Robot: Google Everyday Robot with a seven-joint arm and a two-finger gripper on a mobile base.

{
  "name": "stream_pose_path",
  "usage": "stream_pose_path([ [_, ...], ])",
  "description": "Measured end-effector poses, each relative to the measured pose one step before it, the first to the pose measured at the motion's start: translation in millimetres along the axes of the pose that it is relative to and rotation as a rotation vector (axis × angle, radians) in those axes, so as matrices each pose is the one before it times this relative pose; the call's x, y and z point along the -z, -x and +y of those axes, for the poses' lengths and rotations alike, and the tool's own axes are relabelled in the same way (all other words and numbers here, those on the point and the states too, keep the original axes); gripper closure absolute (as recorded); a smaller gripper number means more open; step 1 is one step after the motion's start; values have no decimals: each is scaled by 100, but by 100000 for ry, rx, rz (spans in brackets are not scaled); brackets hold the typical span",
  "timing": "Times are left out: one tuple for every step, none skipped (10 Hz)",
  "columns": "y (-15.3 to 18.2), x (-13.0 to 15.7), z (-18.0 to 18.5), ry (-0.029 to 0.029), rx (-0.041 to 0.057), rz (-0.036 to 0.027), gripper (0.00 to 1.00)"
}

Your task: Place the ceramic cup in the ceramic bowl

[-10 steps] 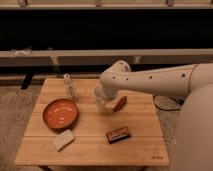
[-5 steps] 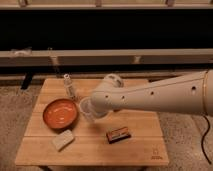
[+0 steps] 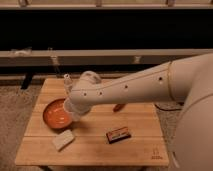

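The orange-red ceramic bowl (image 3: pixel 54 115) sits on the left part of the wooden table (image 3: pixel 140 150). My white arm reaches in from the right, and its end covers the bowl's right rim. My gripper (image 3: pixel 73 113) is at that end, over the right side of the bowl, mostly hidden by the wrist. The white ceramic cup is in view at the arm's end.
A slim clear shaker (image 3: pixel 67 83) stands just behind the bowl, close to the arm. A pale block (image 3: pixel 63 139) lies in front of the bowl. A small brown box (image 3: pixel 118 135) lies front centre, and a red object (image 3: pixel 118 107) peeks out under the arm.
My arm has swung left from the table's middle to over the bowl's right rim. The white cup, seen at the gripper earlier, is still in view there.
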Motion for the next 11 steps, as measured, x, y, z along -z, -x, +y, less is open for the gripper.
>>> stream_pose_path([
  [572, -394, -623, 122, 1125, 45, 100],
  [296, -290, -378, 145, 556, 228, 100],
  [633, -593, -194, 190, 930, 318, 98],
  [685, -789, 12, -517, 782, 164, 91],
  [455, -681, -29, -354, 165, -120, 83],
  [489, -797, -119, -199, -262, -67, 73],
  [813, -945, -476, -392, 216, -41, 61],
  [703, -638, -343, -233, 458, -121, 53],
  [454, -556, -459, -430, -84, 197, 43],
  [318, -717, -715, -390, -446, 468, 32],
  [665, -559, -657, -227, 263, -152, 23],
])
